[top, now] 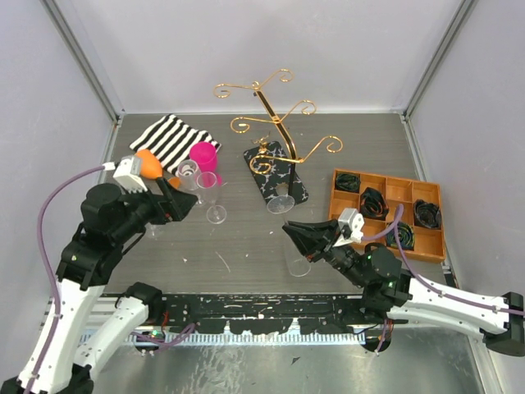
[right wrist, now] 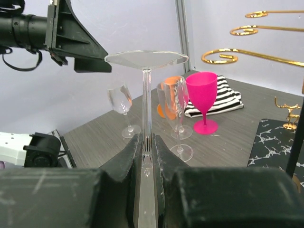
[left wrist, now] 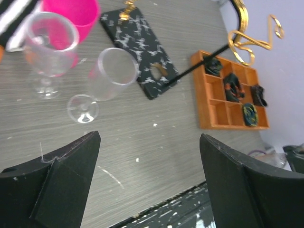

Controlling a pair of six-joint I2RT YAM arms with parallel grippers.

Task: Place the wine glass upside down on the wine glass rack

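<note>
My right gripper (right wrist: 147, 142) is shut on the stem of a clear wine glass (right wrist: 147, 99), which it holds upside down with its round foot on top. From above, that glass's bowl (top: 299, 264) hangs below the right gripper (top: 295, 232), in front of the rack. The wine glass rack (top: 275, 123) is a gold wire stand with curled arms on a black marbled base (top: 271, 168) at the back centre. My left gripper (left wrist: 149, 166) stands open with nothing between its fingers, above the table's left side (top: 182, 203).
A pink goblet (top: 203, 156), two clear glasses (top: 189, 172) (top: 211, 193), an orange object (top: 148, 162) and a striped cloth (top: 172, 138) sit at back left. Another clear glass (top: 280, 203) rests on the left. An orange compartment tray (top: 385, 212) lies on the right.
</note>
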